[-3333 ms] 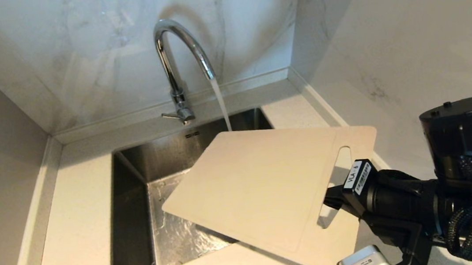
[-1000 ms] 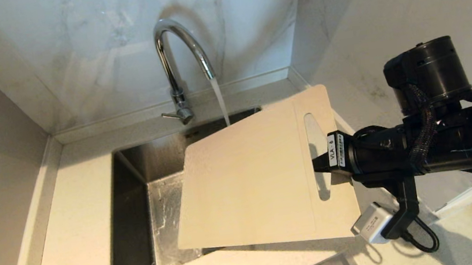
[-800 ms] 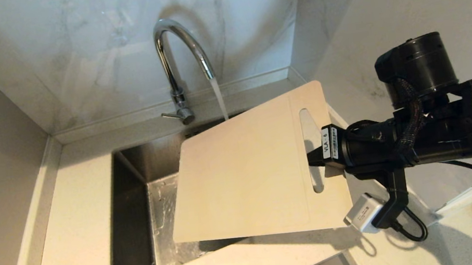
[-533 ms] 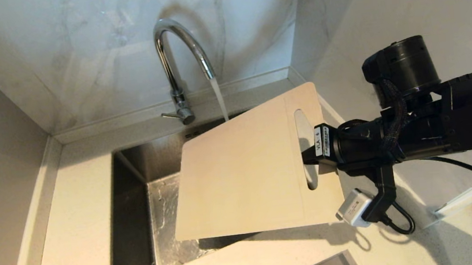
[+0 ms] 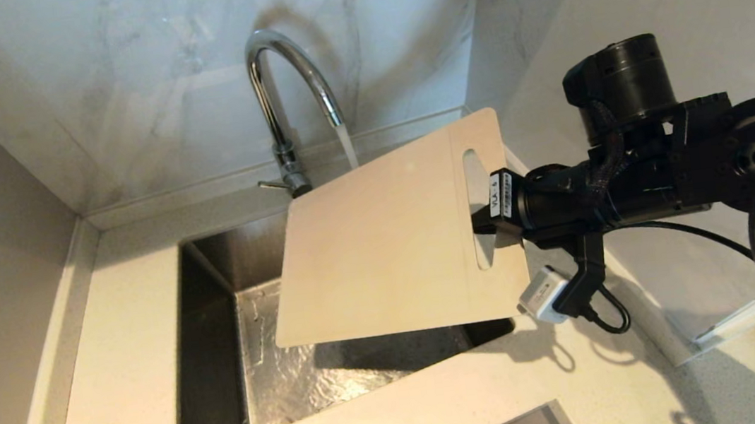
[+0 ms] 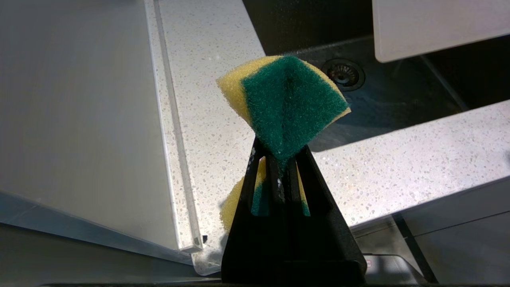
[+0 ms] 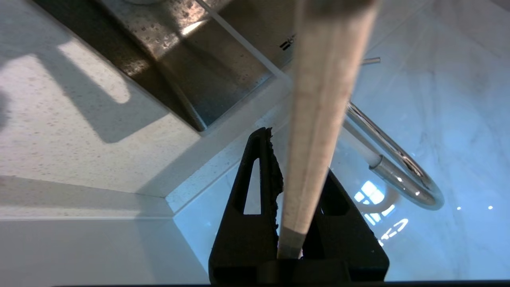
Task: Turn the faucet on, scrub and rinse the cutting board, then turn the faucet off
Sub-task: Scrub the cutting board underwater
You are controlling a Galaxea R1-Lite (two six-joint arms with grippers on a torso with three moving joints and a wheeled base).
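- Cream plastic, the one cutting board [image 5: 388, 239] hangs tilted over the sink [image 5: 211, 373], its long axis running from my right gripper [image 5: 482, 225] toward the left.
- My right fingers clamp its slotted end.
- One stream of water falls behind its far edge.
- My left gripper [image 6: 281, 159] pinches one green-and-yellow sponge [image 6: 285, 103].

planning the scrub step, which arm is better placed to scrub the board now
Left: its hand already grips the sponge. The right hand is busy holding the cutting board over the sink.
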